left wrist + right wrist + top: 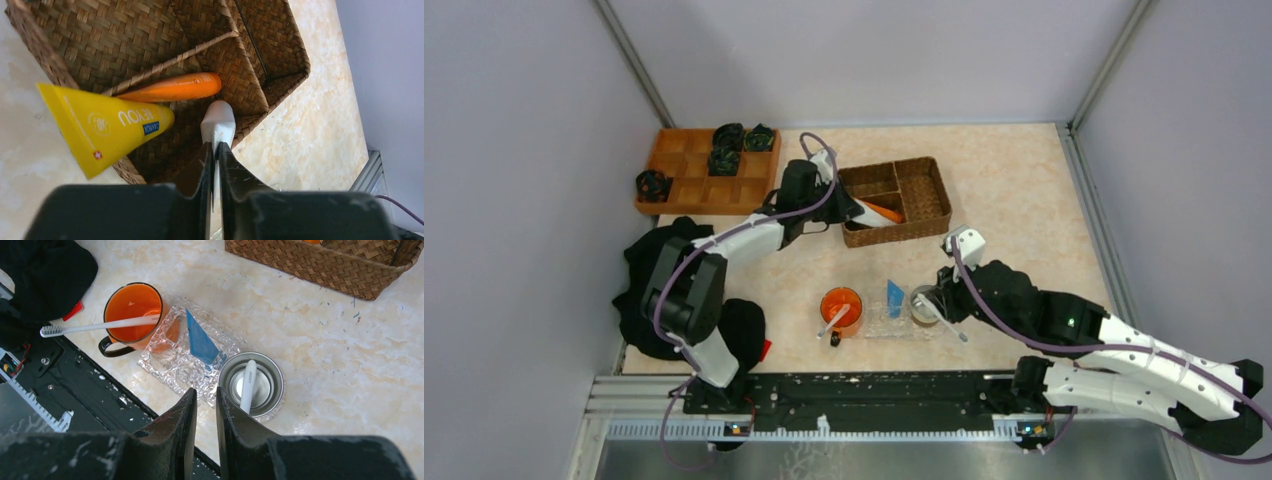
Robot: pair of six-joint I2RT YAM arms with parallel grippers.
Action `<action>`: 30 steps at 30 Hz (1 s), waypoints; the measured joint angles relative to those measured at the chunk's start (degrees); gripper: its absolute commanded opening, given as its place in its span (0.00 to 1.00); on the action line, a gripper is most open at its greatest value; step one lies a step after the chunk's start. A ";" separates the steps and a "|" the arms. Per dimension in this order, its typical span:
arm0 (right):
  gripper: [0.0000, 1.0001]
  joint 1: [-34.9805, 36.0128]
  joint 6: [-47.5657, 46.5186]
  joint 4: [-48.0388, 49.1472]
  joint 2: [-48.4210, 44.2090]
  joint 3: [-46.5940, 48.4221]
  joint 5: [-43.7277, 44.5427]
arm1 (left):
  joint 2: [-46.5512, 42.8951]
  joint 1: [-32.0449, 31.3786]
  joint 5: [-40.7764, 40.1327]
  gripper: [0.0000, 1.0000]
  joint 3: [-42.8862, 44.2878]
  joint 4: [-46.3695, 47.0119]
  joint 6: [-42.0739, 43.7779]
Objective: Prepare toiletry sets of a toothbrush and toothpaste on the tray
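My left gripper (862,212) reaches into the brown wicker basket (929,205) and is shut (214,147) on a white tube (218,122). A yellow tube (105,127) leans over the basket's rim and an orange tube (175,87) lies inside. The clear bumpy tray (170,367) lies near the front with a blue tube (200,342) on it. My right gripper (206,395) hovers over the tray's near edge, empty, its jaws a little apart. A toothbrush (248,385) stands in the steel cup (274,390). Another toothbrush (100,326) lies across the orange mug (115,297).
An orange wooden compartment tray (686,182) with black items sits at the back left. Black cloth (654,270) lies by the left arm's base. The mug (841,308) and steel cup (922,305) stand at either end of the clear tray (886,328).
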 measured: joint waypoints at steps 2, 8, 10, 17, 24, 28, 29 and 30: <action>0.21 0.00 0.00 0.00 0.00 0.00 0.00 | 0.92 -0.28 0.02 0.02 1.33 -0.37 0.50; 0.20 0.00 0.00 0.00 0.00 0.00 0.00 | 1.46 -1.14 -0.44 0.00 4.17 -3.61 2.29; 0.20 0.00 -0.02 0.00 0.00 0.00 0.00 | 1.36 -1.38 -0.72 0.00 6.14 -6.84 3.69; 0.20 0.00 -0.02 -0.02 0.00 0.00 0.00 | -3.41 -1.46 -2.60 0.01 16.55 -20.31 9.99; 0.19 0.00 -0.04 -0.17 0.00 0.11 0.07 | -11.32 -1.51 -2.75 0.02 28.96 -33.33 15.23; 0.18 0.00 -0.13 -1.29 0.31 1.11 0.17 | -13.64 -2.78 -3.74 0.02 34.01 -42.42 17.38; 0.18 0.00 -0.13 -1.57 0.57 1.68 0.31 | -13.68 -3.91 -4.79 0.02 35.47 -45.81 17.92; 0.18 0.00 -0.15 -1.73 0.94 2.25 0.37 | -13.57 -4.90 -5.81 0.01 36.33 -48.02 18.45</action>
